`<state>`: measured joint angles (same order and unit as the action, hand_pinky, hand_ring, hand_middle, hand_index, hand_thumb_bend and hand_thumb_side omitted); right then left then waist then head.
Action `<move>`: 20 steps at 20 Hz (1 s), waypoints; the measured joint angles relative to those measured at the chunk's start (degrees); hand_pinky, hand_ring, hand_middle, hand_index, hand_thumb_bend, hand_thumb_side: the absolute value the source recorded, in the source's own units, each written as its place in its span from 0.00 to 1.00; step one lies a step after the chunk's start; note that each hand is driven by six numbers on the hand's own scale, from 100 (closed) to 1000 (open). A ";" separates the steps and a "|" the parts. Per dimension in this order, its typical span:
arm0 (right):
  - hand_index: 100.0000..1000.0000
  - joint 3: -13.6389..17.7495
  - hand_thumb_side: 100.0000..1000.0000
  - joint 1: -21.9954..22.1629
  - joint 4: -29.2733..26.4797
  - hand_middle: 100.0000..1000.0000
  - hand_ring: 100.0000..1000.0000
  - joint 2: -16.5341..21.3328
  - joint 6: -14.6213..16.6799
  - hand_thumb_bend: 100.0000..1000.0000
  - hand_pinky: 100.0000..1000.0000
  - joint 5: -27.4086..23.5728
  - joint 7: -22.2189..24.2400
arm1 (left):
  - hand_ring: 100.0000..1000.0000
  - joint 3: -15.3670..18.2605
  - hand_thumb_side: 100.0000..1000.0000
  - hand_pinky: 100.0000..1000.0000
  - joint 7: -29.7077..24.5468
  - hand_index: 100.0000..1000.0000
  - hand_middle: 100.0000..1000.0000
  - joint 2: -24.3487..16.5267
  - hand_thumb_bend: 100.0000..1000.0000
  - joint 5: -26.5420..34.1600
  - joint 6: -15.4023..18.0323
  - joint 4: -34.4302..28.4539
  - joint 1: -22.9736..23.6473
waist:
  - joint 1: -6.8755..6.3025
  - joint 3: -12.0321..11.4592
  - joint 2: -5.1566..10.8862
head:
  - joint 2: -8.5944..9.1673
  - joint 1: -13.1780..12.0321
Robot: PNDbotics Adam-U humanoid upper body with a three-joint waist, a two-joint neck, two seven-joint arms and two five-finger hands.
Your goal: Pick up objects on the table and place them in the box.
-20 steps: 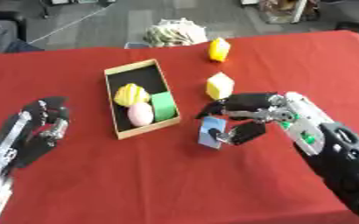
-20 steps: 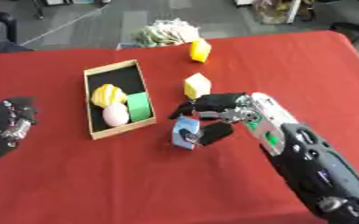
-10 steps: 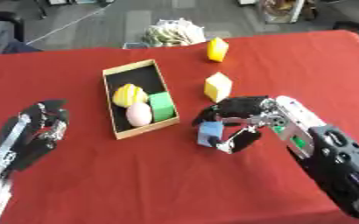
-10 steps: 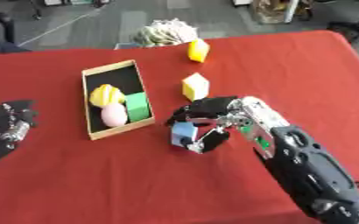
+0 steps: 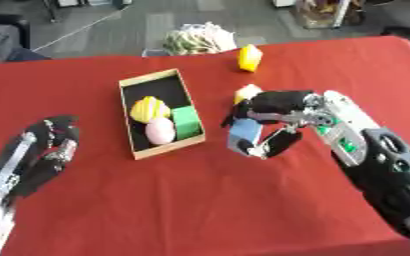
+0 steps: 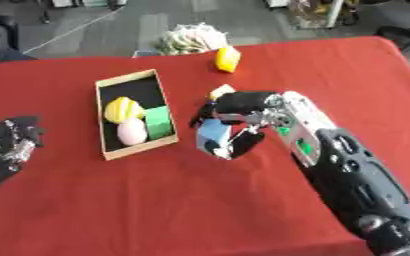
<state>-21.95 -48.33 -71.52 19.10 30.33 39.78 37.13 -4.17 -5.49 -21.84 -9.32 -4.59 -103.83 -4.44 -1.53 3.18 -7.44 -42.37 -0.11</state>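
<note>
My right hand (image 5: pixel 277 107) is shut on a light blue block (image 5: pixel 244 135), fingers above and thumb below, just right of the cardboard box (image 5: pixel 126 110). In the box lie a yellow striped piece (image 5: pixel 148 108), a pink egg shape (image 5: pixel 160 130) and a green block (image 5: pixel 187 122). A yellow-white block (image 5: pixel 245 92) sits on the red table (image 5: pixel 200 200) partly hidden behind the hand. Another yellow block (image 5: pixel 249 57) stands further back. My left hand (image 5: pixel 49 147) rests open at the lower left.
A pale bundle of netting or cloth (image 5: pixel 197 40) lies at the table's far edge. Beyond the table is grey floor with chairs and furniture.
My right hand has closed on the blue block, still to the right of the box. The left hand has hardly moved.
</note>
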 measured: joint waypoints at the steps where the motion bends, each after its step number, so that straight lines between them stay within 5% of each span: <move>1: 0.86 0.56 0.31 -0.86 0.00 0.58 0.48 0.03 -0.33 0.00 0.55 -0.71 0.33 | 0.59 -0.13 0.57 0.74 -0.02 0.81 0.61 0.31 0.00 0.04 0.02 -0.02 0.00 | 0.00 -0.69 0.03 | 0.00 0.24; 2: 0.86 1.14 0.24 -1.76 0.13 0.58 0.48 0.01 -0.62 0.00 0.56 -1.28 0.62 | 0.59 -0.28 0.58 0.74 -0.06 0.81 0.61 0.68 0.00 0.08 0.06 -0.08 -0.02 | 0.00 -1.46 0.07 | 0.00 0.48; 9: 0.86 6.64 0.18 -6.38 7.62 0.56 0.50 -3.25 -1.01 0.00 0.59 0.02 1.01 | 0.56 -1.75 0.55 0.73 -0.28 0.79 0.58 4.51 0.00 1.11 1.01 -1.58 -0.80 | -0.02 -8.46 0.85 | -0.91 3.90; 16: 0.86 13.41 0.16 -7.82 17.99 0.56 0.48 -8.61 2.81 0.00 0.59 10.07 -3.03 | 0.56 -3.21 0.55 0.72 0.82 0.79 0.57 6.79 0.00 3.29 2.40 -3.53 -2.27 | -0.02 -12.97 0.87 | -0.87 8.71; 20: 0.87 16.73 0.15 -8.82 22.31 0.58 0.50 -10.69 2.32 0.00 0.60 17.00 -8.79 | 0.56 -4.07 0.55 0.72 0.44 0.79 0.57 7.41 0.00 3.86 2.59 -3.73 -3.34 | -0.01 -15.13 0.80 | -0.22 11.40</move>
<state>-5.23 -57.15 -49.21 8.41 32.65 56.78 28.34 -8.24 -5.05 -14.43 -5.46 -2.00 -107.56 -7.78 -1.53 -11.95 -6.63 -42.59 11.30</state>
